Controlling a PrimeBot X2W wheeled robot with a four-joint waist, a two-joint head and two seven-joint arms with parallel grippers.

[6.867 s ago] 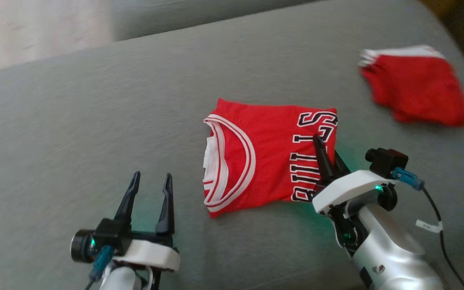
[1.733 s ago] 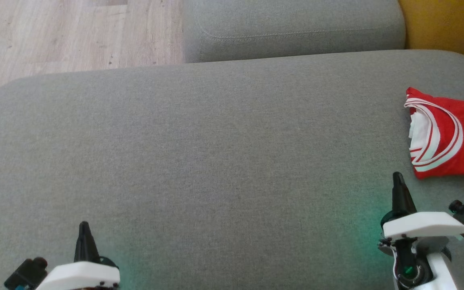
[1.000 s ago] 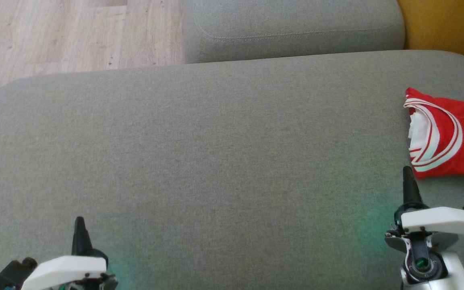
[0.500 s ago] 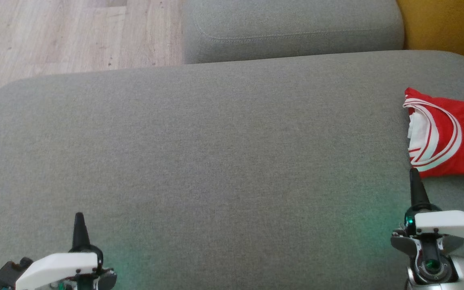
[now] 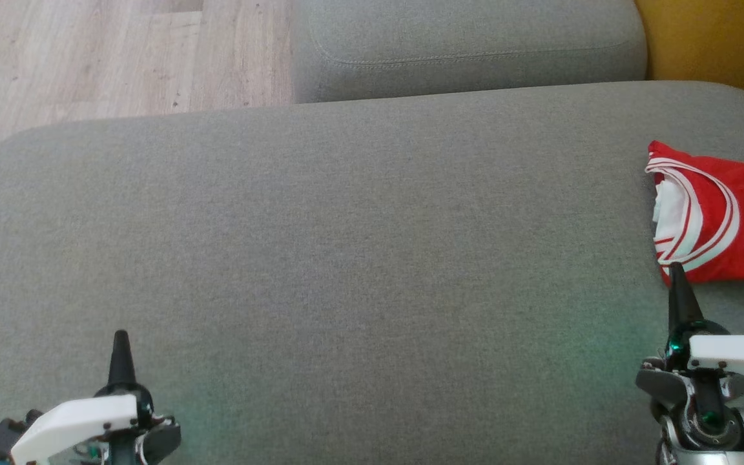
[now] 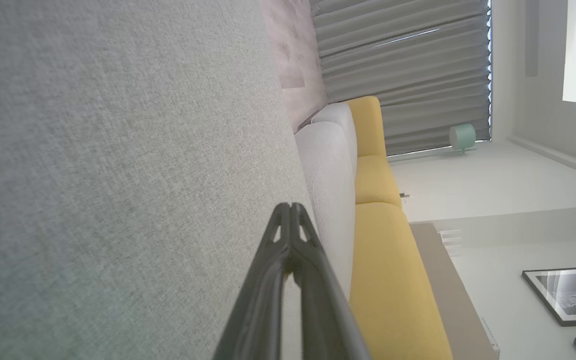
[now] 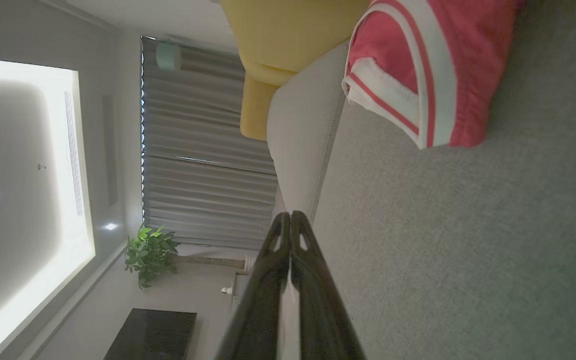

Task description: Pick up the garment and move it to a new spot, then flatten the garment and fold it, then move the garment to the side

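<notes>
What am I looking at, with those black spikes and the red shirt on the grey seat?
A two-armed robot, seen through its own cameras. The wide picture comes from its head, looking down on a grey fabric sofa cushion. The black spikes are its pincers: the left end effector and right end effector, each two long fingers pressed shut, holding nothing. The tilted pictures come from wrist cameras looking along those fingers. The folded red jersey with white trim lies on the cushion's right side, just beyond the right end effector.

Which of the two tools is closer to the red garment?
The right tool: its closed tip lies just beside the near edge of the red garment, while the left tool sits far across the grey cushion.
</notes>
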